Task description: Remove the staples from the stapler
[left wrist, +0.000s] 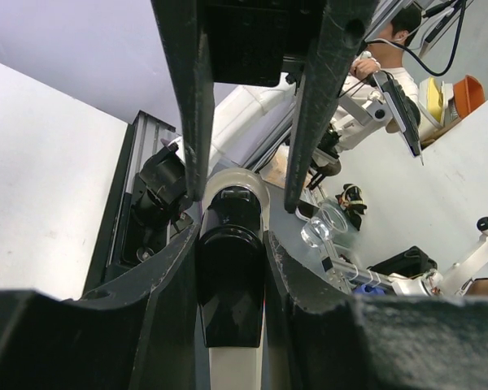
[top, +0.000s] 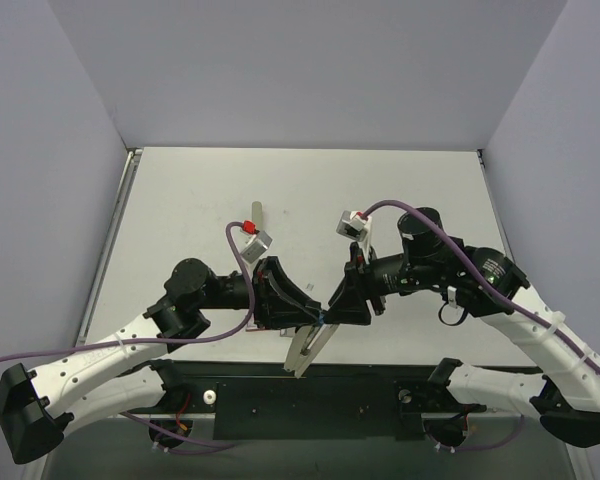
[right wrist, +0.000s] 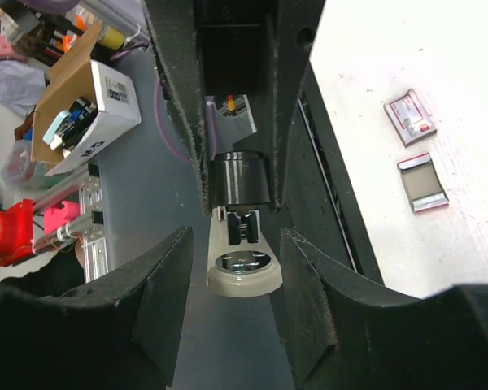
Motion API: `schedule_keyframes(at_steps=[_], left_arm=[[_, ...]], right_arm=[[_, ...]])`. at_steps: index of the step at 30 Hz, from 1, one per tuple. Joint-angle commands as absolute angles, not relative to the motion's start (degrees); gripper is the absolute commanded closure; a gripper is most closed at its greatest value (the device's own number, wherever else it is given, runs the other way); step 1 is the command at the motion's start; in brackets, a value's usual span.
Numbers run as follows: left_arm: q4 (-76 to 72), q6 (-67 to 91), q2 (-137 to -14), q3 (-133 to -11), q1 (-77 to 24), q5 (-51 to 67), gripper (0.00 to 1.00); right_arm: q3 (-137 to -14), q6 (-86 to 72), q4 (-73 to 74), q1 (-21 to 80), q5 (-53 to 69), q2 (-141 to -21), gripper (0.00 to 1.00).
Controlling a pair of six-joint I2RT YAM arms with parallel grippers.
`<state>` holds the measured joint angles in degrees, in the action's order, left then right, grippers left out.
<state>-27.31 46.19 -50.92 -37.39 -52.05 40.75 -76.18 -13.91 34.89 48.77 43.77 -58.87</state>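
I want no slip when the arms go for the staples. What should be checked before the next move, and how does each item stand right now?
1. Grip of left claw on the stapler: ok, shut on its black part.
2. Grip of right claw: not yet, still closing on the stapler's black end.
3. Stapler lifted off the table: ok, it hangs between both claws at the near edge.
4. Stapler's two arms splayed apart: ok, seen in the top view.
5. Any staples in sight: cannot tell.

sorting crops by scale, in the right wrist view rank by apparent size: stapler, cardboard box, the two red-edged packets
1. cardboard box
2. stapler
3. red-edged packets, which look alike, so they are not ranked against each other
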Motion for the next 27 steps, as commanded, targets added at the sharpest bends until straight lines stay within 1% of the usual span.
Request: schedule_keyframes(at_steps=[1,9,12,15,16,17,20,24,27], left_arm=[[-31.1,46.3,-49.4,-40.0,-52.2,40.3,1.00],[-31.6,46.5,-49.4,-40.1,-52.2,40.3,1.00],[-31.9,46.6,-49.4,-40.2,-52.3,40.2,1.00],[-31.9,46.6,-49.5,-40.3,-52.3,40.0,1.00],[-31.9,46.5,-49.6,-40.5,-52.3,39.9,1.00],[-31.9,46.4,-49.6,-40.8,-52.3,39.6,1.00],[-31.6,45.9,-49.3,-41.0,-52.3,38.9,1.00],[-29.6,44.2,-48.2,-41.5,-52.4,36.9,1.00],[-28.7,43.5,-47.9,-41.7,-52.4,35.9,1.00]], right_arm=[[-75.7,-12.7,33.0,50.9,46.0,-59.1,0.58],[-75.4,-12.2,33.0,53.5,44.3,-60.2,0.69],[-75.1,-12.2,33.0,53.9,44.0,-60.4,0.81],[-74.1,-12.4,32.9,54.2,43.9,-59.8,0.85],[-73.8,-12.6,32.9,54.2,43.9,-59.6,0.95],[-73.0,-12.7,32.8,54.5,43.3,-58.9,1.00],[-67.7,-13.2,32.7,55.3,41.7,-55.8,1.00],[-57.7,-16.3,28.9,56.2,39.1,-47.0,1.00],[-52.8,-19.6,26.8,56.3,37.5,-41.1,1.00]])
